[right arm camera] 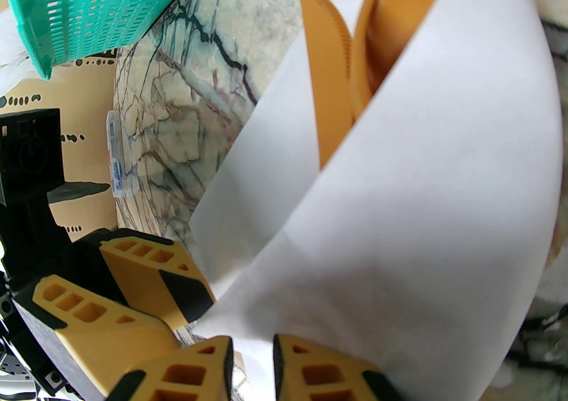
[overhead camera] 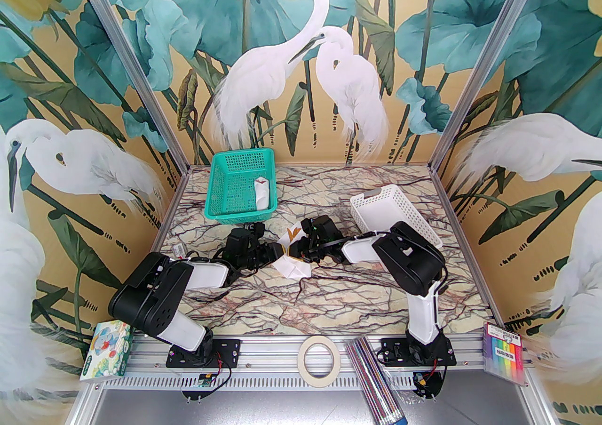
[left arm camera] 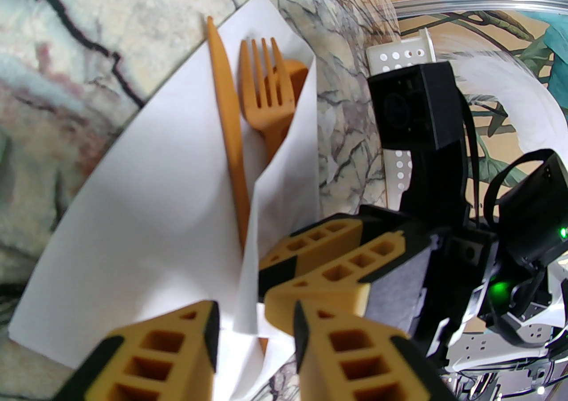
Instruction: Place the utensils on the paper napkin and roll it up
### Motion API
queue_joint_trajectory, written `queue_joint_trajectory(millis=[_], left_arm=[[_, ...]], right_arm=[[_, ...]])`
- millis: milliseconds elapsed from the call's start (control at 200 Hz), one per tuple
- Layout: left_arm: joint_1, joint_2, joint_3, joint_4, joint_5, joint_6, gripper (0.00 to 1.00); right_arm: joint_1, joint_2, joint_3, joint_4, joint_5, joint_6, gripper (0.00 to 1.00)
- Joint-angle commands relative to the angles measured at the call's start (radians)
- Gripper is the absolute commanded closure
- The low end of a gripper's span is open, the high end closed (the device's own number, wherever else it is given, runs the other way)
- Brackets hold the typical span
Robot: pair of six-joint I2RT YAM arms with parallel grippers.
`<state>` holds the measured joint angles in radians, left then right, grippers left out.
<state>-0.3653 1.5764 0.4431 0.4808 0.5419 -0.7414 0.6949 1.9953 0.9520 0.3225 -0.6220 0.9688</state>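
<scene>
Both arms lean in low over the table from their bases, forearms angled toward each other, wrists meeting at mid-table.

Left gripper: its jaws stand a modest way apart with the near end of the paper napkin bunched between them. Hard to say whether they press it.

Right gripper: it comes in from the opposite side with its jaws narrow and pinched on the napkin's raised flap. Its fingertips sit just beside the left pair.

The napkin lies mid-table, one side flat and the other folded up and over. On it are the knife, the fork beside it, and the spoon behind the fork, heads pointing away from the grippers.

The surface is a veined marble table. A teal basket stands at far left with a white rolled bundle inside, and a white basket at far right. The walls carry an egret-and-lotus mural. A tape ring lies on the near rail.

The utensil handles are covered by paper and the spoon bowl is mostly behind the flap. From above, the wrist housings mask the fingertips — only white paper and orange tips peek out.
</scene>
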Motion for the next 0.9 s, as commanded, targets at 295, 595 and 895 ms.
queue_joint_trajectory(millis=[295, 595, 895], left_arm=[[0.007, 0.063, 0.024, 0.023, 0.010, 0.014, 0.77], [0.007, 0.058, 0.017, 0.028, -0.010, 0.031, 1.00], [0.007, 0.034, 0.005, -0.006, -0.036, 0.042, 1.00]], right_arm=[[0.005, 0.037, 0.008, -0.035, 0.007, -0.007, 0.75], [0.005, 0.024, 0.020, -0.045, -0.001, -0.010, 0.73], [-0.018, -0.114, 0.068, -0.277, 0.080, -0.147, 0.66]])
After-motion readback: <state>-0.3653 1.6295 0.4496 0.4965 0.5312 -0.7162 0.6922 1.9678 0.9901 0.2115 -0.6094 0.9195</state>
